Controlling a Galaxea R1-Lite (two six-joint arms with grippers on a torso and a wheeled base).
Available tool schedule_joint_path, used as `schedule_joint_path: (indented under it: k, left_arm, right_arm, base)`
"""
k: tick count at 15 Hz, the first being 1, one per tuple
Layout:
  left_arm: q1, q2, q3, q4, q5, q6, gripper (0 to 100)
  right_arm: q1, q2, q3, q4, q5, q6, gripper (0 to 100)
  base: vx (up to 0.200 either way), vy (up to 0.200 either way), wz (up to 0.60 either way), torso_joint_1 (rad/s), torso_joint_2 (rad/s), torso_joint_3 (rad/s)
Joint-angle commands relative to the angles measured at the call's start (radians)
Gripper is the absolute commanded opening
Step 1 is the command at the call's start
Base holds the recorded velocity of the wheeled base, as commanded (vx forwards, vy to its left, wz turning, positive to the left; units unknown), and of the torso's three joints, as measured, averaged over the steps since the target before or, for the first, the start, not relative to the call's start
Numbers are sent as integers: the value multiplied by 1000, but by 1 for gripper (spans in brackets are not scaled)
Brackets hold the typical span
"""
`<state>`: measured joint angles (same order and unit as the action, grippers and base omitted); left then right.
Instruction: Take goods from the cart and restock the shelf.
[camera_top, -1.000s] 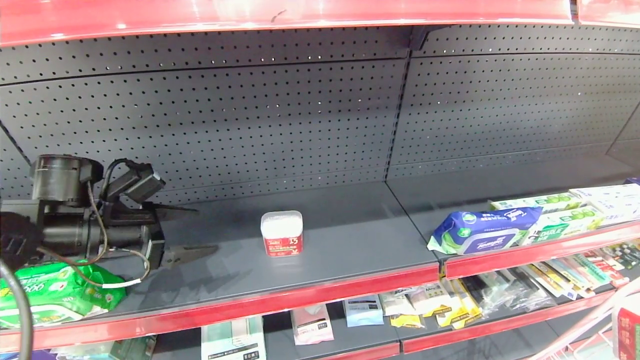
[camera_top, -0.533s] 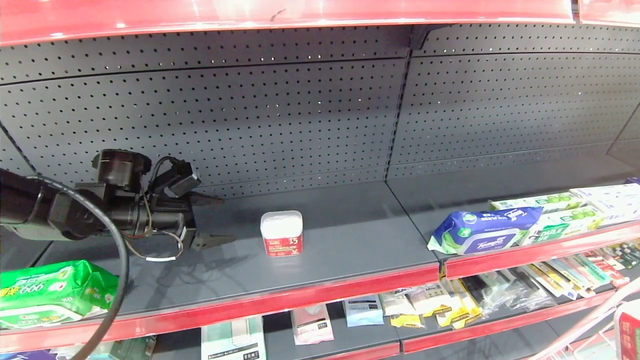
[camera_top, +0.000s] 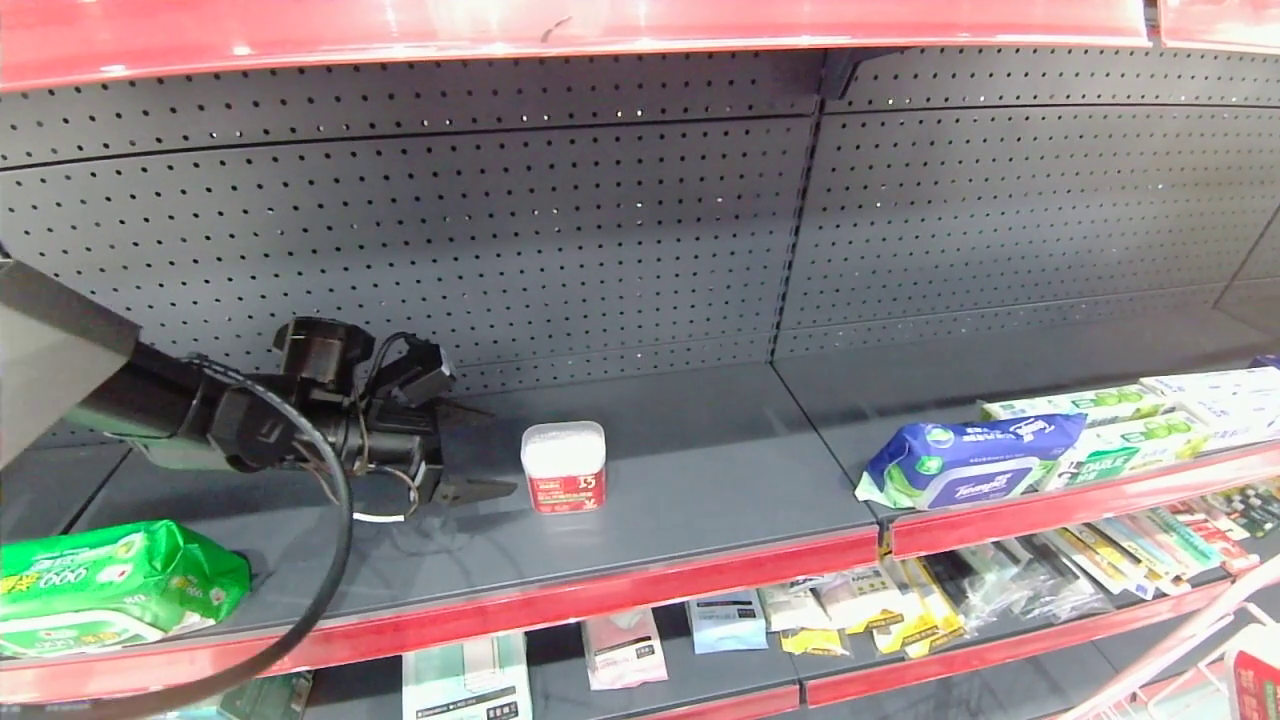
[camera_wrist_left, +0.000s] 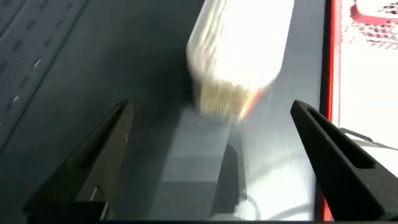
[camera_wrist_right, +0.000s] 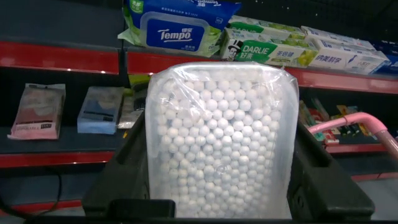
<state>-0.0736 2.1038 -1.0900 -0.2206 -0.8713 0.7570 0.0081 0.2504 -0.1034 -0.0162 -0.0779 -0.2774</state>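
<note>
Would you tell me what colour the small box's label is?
Red, on the small box, below its white top; best in the head view.

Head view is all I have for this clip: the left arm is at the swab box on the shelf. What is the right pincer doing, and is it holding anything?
Observer: The right pincer is shut on a second clear box of cotton swabs, held facing the blue wipes pack.
Operator: Is the left pincer lined up on the shelf box?
Observer: Yes. In the left wrist view the left pincer is open, and the swab box sits centred just ahead of its fingertips, touching neither.
</note>
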Motion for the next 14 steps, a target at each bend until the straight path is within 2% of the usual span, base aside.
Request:
schedule_joint_path:
  k: [1,3,6,11,14]
  left_arm:
    - [-28,50,-54,1,2,-10,100]
    - [-44,62,-87,3,2,-19,100]
    - [-78,74,-113,1,2,-91,100]
    - [-92,107,-142,0,2,-93,100]
    - [-95,128,-168,0,2,-82,100]
  right_arm:
    - [-8,-13,1,4,0,-3,0]
    - [-10,-23,2,5,0,-5,0]
    - [-11,-23,1,21,1,-5,0]
    - [-11,-25,-1,27,1,-5,0]
    - [-11,-25,2,27,1,-5,0]
  base:
    - [0,0,0,0,0,0]
    - [0,0,0,0,0,0]
    - [0,0,0,0,0,0]
    - [0,0,0,0,0,0]
    - [0,0,0,0,0,0]
